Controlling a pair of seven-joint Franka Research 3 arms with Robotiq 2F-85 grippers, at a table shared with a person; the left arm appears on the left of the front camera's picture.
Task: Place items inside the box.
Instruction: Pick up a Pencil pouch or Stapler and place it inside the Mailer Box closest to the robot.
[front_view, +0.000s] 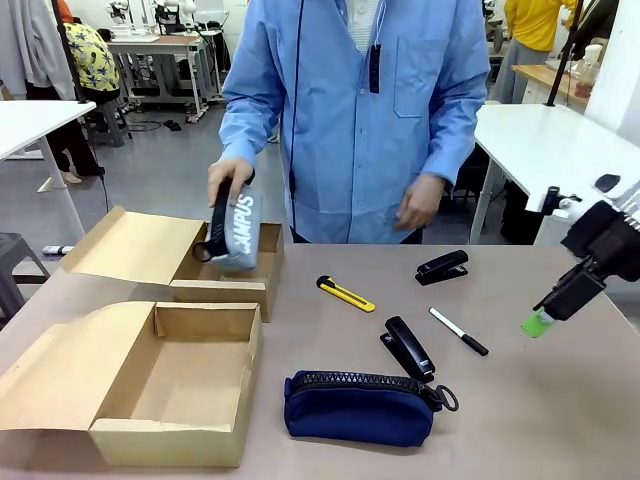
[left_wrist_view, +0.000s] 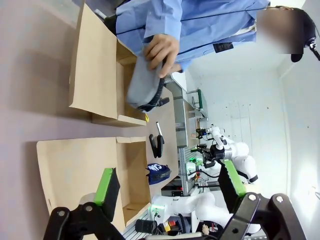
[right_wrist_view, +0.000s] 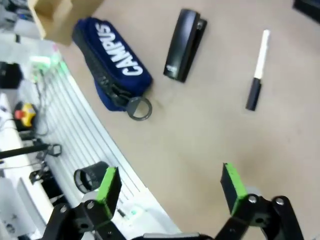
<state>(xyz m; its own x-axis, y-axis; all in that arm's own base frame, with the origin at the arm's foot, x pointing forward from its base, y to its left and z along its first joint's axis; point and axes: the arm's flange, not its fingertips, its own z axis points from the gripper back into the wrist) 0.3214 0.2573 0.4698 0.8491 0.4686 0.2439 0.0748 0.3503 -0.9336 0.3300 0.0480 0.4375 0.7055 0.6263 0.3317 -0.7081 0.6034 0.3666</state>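
Near left on the surface (front_view: 560, 420), the larger cardboard box (front_view: 165, 443) lies open, its lid flap spread leftward. Beside it lies the navy pouch (front_view: 360, 408); beyond are a black stapler (front_view: 408, 348), marker (front_view: 459, 331), utility knife (front_view: 345, 293) and second stapler (front_view: 442, 267). A person's hand (front_view: 228, 178) holds a grey pouch (front_view: 237, 235) over the smaller box (front_view: 225, 290). The left tool (left_wrist_view: 169, 180) and right tool (right_wrist_view: 170, 180) gape wide, holding nothing.

A grey pouch (front_view: 238, 235) is held over the smaller cardboard box (front_view: 222, 297), before a blue-shirted person (front_view: 350, 110).
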